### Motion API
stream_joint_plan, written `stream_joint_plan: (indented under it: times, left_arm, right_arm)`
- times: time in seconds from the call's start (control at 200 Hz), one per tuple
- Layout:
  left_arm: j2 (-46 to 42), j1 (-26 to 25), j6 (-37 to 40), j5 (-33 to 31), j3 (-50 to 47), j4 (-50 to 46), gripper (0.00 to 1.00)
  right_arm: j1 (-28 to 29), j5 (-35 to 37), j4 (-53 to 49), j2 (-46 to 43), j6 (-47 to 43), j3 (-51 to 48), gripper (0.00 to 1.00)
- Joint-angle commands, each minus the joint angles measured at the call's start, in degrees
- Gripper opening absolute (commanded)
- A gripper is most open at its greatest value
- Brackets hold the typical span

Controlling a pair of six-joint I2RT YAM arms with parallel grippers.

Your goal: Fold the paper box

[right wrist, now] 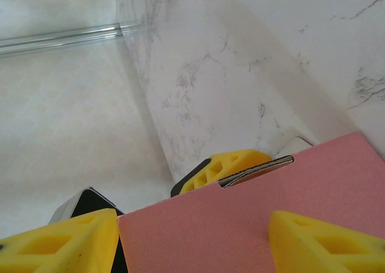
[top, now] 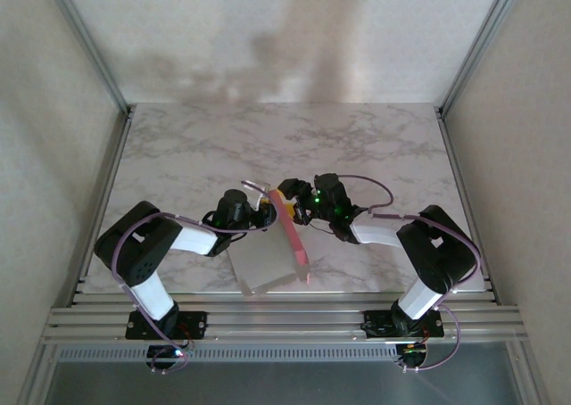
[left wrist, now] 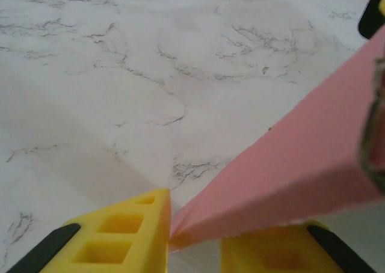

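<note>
Here's our paper box [top: 266, 264], one sheet, lying toward six o'clock on the marble table [top: 196, 146]. Its white panel is flat and its pink flap stands along the three o'clock edge. The flap's twelve o'clock end shows between the two grippers (they crowd it from either side).

The left gripper [top: 264, 207] sits on the nine o'clock side. In its wrist view the jaws stand narrow with a pink corner in the gap. Whether they pinch it, we can't tell, and the card runs off frame at three o'clock.

The right gripper [top: 293, 198] sits on the three o'clock side. Its jaws are wide, with the pink face spanning between two yellow fingers [right wrist: 66, 240] and cut off at six. A third yellow finger [right wrist: 225, 165] peeks over the card's top edge.
</note>
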Motion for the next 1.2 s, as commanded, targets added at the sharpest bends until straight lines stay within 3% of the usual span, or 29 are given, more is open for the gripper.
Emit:
stream_joint_plan:
  times: [0.0, 0.365, 0.626, 0.846, 0.991, 1.196]
  left_arm:
    - [-0.76, -0.03, 2.39, 1.58, 1.45, -0.14, 0.26]
    - [-0.8, 0.47, 6.77, 4.91, 3.2, -4.94, 0.29]
    - [-0.6, 0.69, 6.61, 5.11, 2.56, -3.54, 0.29]
    - [-0.97, 0.69, 6.17, 4.79, 1.41, -2.12, 0.29]
    - [-1.16, 0.69, 5.78, 3.99, 0.87, -1.36, 0.29]
    - [-0.97, 0.69, 5.3, 2.37, 0.39, 0.09, 0.27]
  right_arm:
    - [-0.95, -1.17, -3.11, 0.68, -2.92, -0.82, 0.66]
    - [-6.01, -8.2, -5.86, 3.71, -9.93, 3.75, 0.69]
    - [-7.88, -11.23, -6.31, 4.19, -13.76, 6.12, 0.75]
    - [-8.1, -12.89, -8.19, 2.0, -17.0, 7.46, 0.87]
    - [-8.31, -12.05, -13.4, 1.58, -20.69, 9.74, 0.85]
    - [-8.87, -13.71, -12.23, 6.24, -20.37, 12.81, 0.78]
